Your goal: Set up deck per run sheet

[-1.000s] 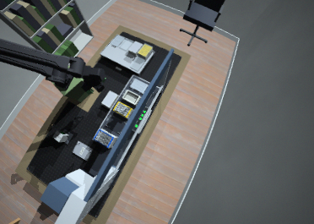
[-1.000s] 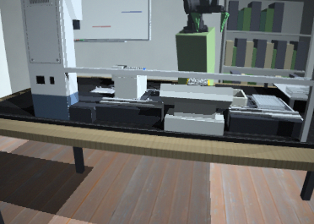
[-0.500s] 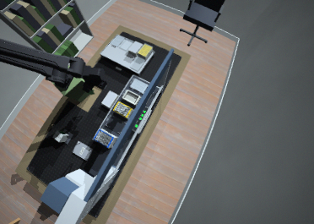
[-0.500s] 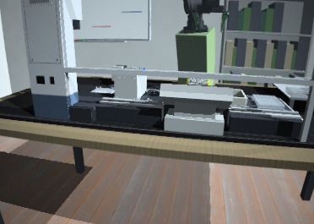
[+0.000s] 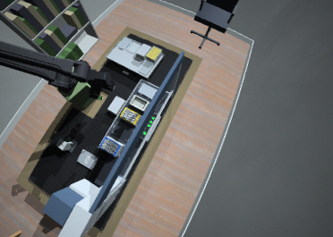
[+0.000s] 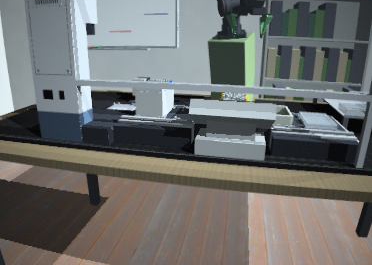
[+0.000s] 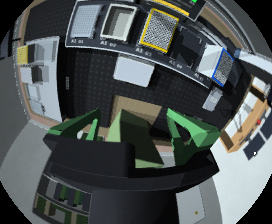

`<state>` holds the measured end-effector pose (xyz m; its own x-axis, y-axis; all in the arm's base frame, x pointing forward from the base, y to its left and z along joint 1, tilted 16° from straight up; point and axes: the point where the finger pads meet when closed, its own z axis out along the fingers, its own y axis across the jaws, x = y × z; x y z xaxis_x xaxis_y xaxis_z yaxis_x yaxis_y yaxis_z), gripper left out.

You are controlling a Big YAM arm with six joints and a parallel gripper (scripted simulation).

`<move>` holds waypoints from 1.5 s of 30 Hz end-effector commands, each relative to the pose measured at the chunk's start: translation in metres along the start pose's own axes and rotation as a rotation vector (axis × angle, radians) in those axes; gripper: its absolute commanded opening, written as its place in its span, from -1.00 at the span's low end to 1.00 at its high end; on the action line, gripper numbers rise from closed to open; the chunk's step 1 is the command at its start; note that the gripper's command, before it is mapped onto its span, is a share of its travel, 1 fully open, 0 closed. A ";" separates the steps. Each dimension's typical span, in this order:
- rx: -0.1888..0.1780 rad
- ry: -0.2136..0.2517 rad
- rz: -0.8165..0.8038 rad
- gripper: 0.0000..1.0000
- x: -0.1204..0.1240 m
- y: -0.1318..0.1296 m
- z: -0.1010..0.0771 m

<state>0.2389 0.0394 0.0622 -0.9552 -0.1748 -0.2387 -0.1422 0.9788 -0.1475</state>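
Four items stand in a row along the blue rail. In the wrist view, from left to right, they are a lidded plate [image 7: 84,22], an open white reservoir [image 7: 118,22], a yellow tip rack [image 7: 157,30], and, past an empty position, a blue tip rack [image 7: 223,68]. In the overhead view the plate [image 5: 148,90] is farthest, then the reservoir [image 5: 139,103], yellow rack [image 5: 130,114], empty position [image 5: 120,130] and blue rack [image 5: 110,145]. My gripper [image 7: 133,112] is open and empty, at the top of the pedestal and apart from the deck; it also shows in the overhead view [image 5: 100,91].
The shelf [image 5: 134,55] beyond the row holds several pale items and a yellow rack [image 5: 153,54]. A grey regrip nest [image 5: 116,104] lies beside the row. Green lights [image 5: 149,122] sit on the rail. Two small fixtures [image 5: 76,151] and a white-blue machine [image 5: 72,201] stand at the near end.
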 end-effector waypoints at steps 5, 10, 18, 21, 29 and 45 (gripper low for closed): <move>-0.005 -0.046 -0.185 1.00 -0.018 0.003 -0.014; -0.003 -0.047 -0.285 1.00 -0.018 0.003 -0.014; 0.000 -0.047 -0.405 1.00 -0.018 0.003 -0.014; 0.001 -0.047 -0.465 1.00 -0.018 0.003 -0.014; 0.000 -0.031 -0.556 1.00 -0.007 0.004 -0.009; 0.003 -0.021 -0.849 1.00 -0.006 0.002 -0.006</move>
<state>0.2386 0.0402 0.0632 -0.5973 -0.7984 -0.0757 -0.7579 0.5928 -0.2725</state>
